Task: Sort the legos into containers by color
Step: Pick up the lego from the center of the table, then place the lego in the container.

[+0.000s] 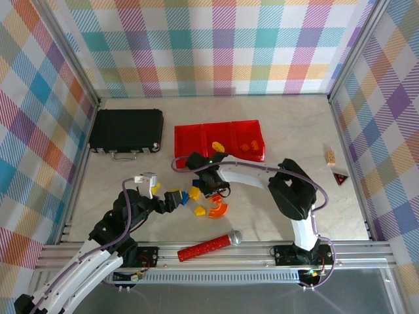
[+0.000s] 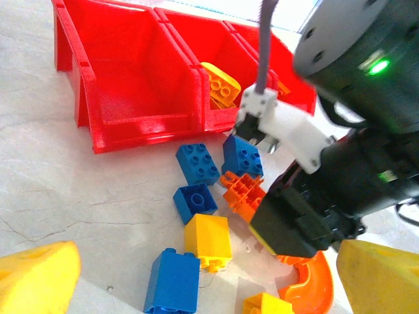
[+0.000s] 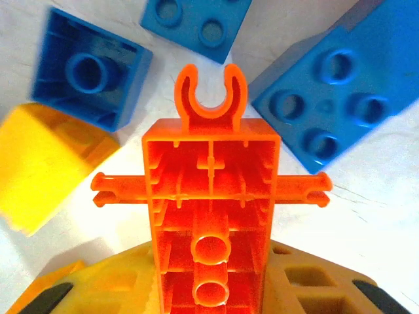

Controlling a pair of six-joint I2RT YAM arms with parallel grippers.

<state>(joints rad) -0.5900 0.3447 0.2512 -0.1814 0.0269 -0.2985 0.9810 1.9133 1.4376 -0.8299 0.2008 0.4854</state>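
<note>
Just before the red containers (image 1: 190, 139), an orange lego (image 3: 211, 190) — hollow underside showing, clip-ended, pegs at both sides — sits clamped in the right gripper (image 3: 211, 288) among blue and yellow bricks. That arm stretches leftward, elbow bent; the left gripper (image 2: 206, 281) gapes wide.

Red bins (image 1: 188, 140), blue, yellow, orange legos (image 2: 198, 163)
</note>
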